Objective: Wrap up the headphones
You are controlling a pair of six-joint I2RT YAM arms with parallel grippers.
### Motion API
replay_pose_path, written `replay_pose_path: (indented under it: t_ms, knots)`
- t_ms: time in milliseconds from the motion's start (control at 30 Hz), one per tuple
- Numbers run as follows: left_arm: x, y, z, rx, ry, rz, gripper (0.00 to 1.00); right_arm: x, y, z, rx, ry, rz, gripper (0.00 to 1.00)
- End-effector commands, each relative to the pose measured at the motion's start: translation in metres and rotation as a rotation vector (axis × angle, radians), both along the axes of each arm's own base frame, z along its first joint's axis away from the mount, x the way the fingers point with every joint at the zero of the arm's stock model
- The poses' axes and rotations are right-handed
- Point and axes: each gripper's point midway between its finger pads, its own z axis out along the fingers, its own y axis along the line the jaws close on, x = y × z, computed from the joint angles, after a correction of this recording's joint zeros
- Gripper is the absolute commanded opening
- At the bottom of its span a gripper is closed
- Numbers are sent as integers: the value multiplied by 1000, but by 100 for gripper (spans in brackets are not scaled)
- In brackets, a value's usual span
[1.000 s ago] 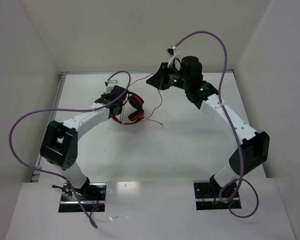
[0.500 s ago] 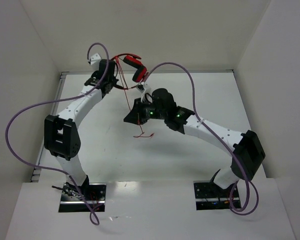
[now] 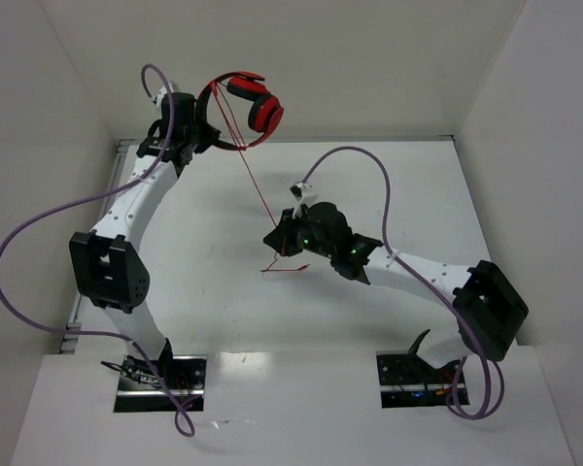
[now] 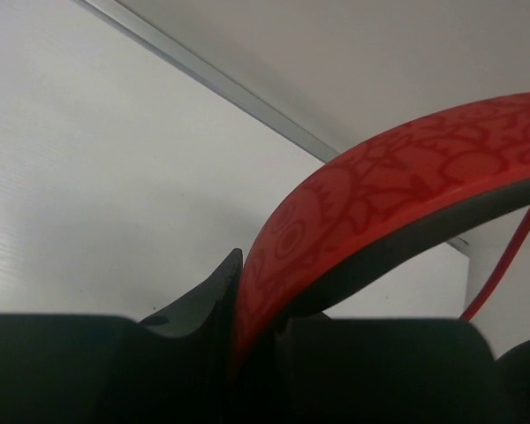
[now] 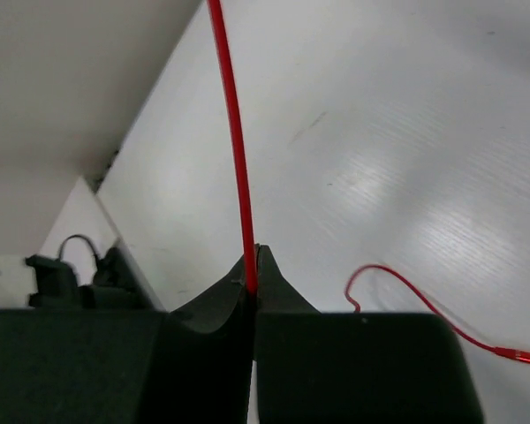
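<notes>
Left gripper (image 3: 202,136), top view: clamped on headphones (image 3: 257,109), held aloft near rear wall; right gripper (image 3: 277,241) pinching cord (image 3: 256,194) above counter (image 3: 204,291). Left wrist: patterned band (image 4: 380,177) wedged in gripper. Right wrist: plug (image 5: 521,356) loose on counter. Since earlier frame: headphones higher, cord tauter.

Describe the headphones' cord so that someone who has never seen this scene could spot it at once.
Start at the back edge of the white table, where the left tool holds red headphones aloft. The cord runs taut from them down to the right tool, which pinches it. It is thin and red, unlike the thick purple cables on the arms.
</notes>
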Motion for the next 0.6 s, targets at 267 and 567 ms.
replay_pose_path:
  t_ms: [267,567]
  knots:
    - [-53,0,175,-111,-392,-82,0,73,-87,-35,-188,-231,-480,0]
    - [-100,-25,213,-196,-477,-250,0,85,-104,-22,-110,-338,-467,0]
